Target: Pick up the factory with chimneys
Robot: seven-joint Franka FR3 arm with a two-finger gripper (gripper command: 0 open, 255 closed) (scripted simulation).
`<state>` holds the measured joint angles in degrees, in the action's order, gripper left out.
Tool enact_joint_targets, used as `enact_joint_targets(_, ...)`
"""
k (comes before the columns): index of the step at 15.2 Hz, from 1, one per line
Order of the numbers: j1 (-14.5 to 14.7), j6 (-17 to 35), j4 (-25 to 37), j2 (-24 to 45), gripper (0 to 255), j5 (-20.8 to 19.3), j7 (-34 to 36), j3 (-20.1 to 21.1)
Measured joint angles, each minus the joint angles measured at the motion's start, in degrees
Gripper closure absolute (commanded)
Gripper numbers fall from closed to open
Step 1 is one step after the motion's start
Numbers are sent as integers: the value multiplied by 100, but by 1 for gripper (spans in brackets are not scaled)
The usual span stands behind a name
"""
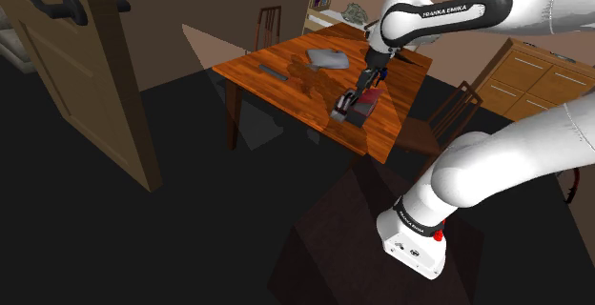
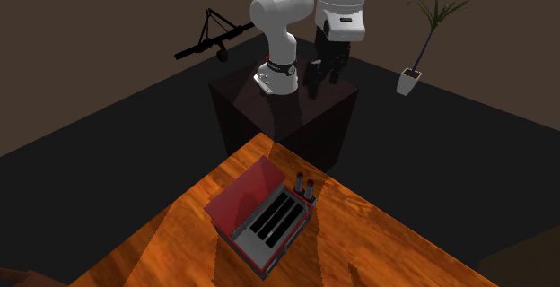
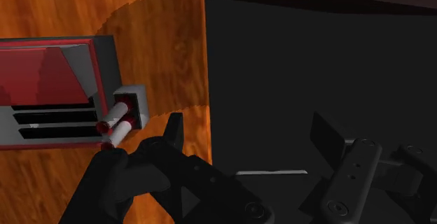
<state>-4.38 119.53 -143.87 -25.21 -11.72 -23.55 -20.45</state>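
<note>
The gripper [image 3: 248,142] is spread wide, with nothing between its 2 fingers [image 3: 173,128]. The gap between them looks onto dark floor [image 3: 301,75] just past the edge of the wooden table [image 3: 168,40]. The factory [image 3: 56,93], a grey box with a red roof and black slots, lies outside the fingers, beyond the one over the wood and clear of it. Its 2 chimneys [image 3: 118,121] stand at the end nearest that finger. In the second exterior view the gripper hangs in front of the stand [image 2: 296,119], well above the factory, which sits near the table edge facing the stand. A grey thing [image 1: 329,58] lies farther along the table.
</note>
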Motion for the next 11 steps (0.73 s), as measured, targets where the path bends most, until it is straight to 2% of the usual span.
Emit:
enact_joint_targets(6, 79, 924, 492, 1283, 0, 392, -866, -625)
enact_joint_targets(11, 95, 1508, 1142, 2540, 0, 1244, -1857, -982)
